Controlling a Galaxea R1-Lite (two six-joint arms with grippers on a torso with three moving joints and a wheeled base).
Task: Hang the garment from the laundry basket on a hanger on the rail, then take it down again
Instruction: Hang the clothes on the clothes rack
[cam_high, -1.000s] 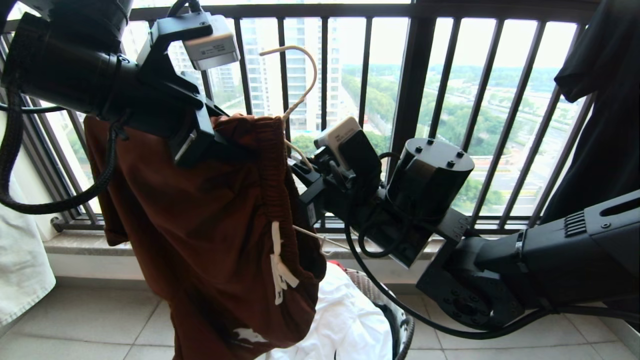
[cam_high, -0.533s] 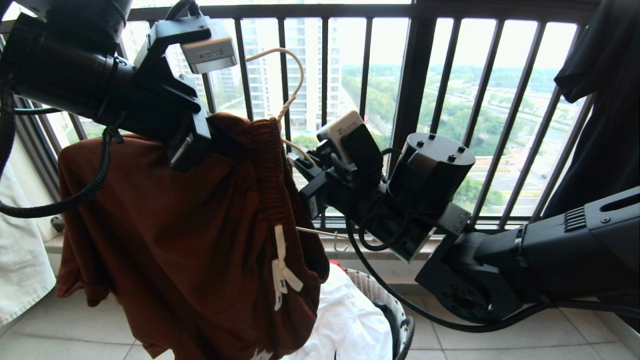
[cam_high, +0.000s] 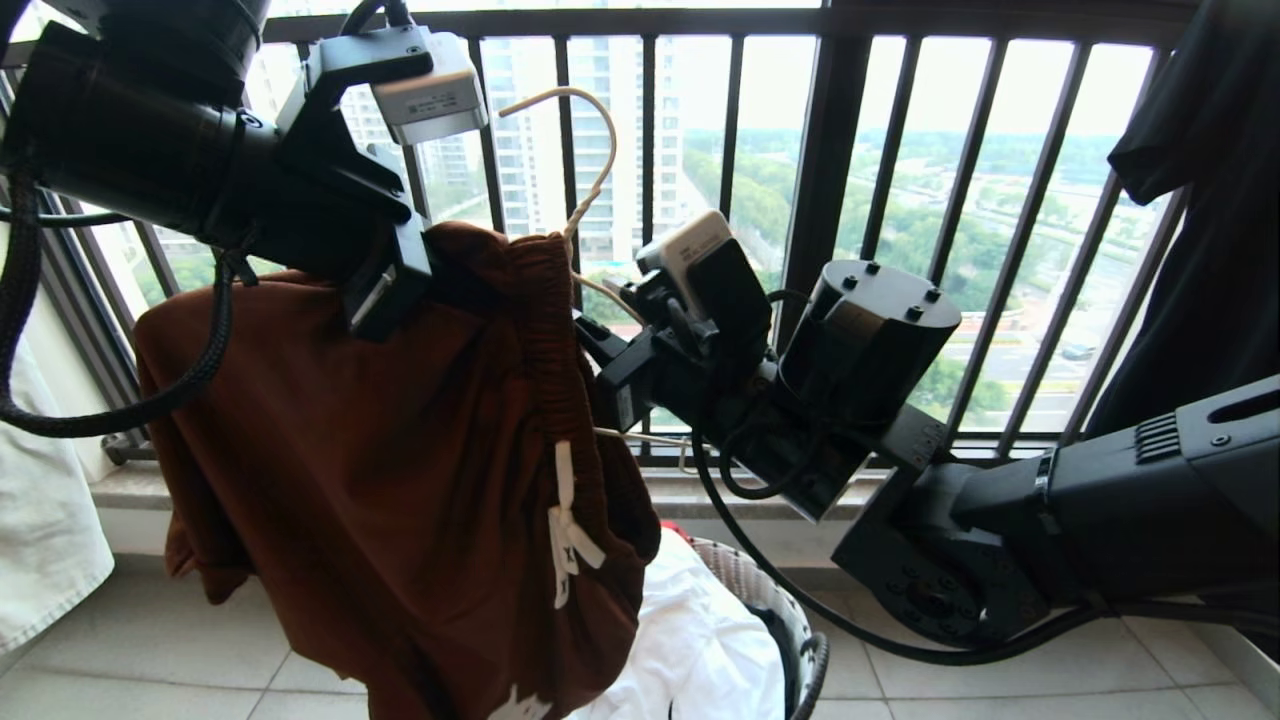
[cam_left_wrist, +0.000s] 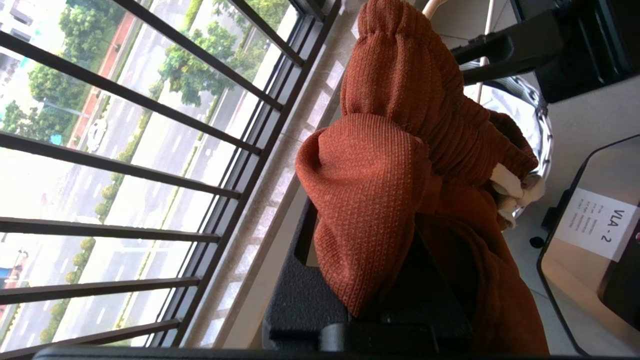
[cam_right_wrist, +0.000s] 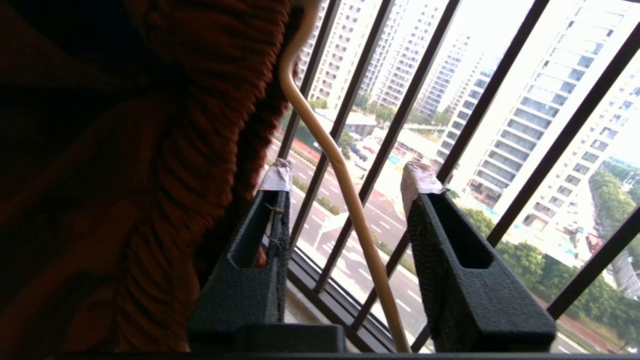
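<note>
The black balcony railing (cam_high: 820, 200) runs across the back, with tall city buildings far behind it. A black T-shirt (cam_high: 1210, 230) hangs at the right edge. The rail is not in view.

In front hangs the garment (cam_high: 400, 480), brown shorts with a white drawstring (cam_high: 565, 525). It is up in the air, above the floor and just beside the laundry basket (cam_high: 790, 620), which sits low down with its white liner showing. The left pincer (cam_high: 400, 290) is closed tight on a bunch of the cloth just below the waistband, and I think it does this so the shorts do not slide off while the hanger is sorted out.

The right pincer (cam_right_wrist: 345, 195) is just beside the waistband. Its two fingers (cam_right_wrist: 435, 220) stand apart, with the thin wire of the hanger (cam_right_wrist: 345, 195) running between them and touching neither one. So this pincer holds nothing right now. The hanger's hook (cam_high: 590, 150) points up, and its lower arm pokes out beside the shorts. I think the right pincer needs a new, better grip on the wire before the shorts can go up to hang.
</note>
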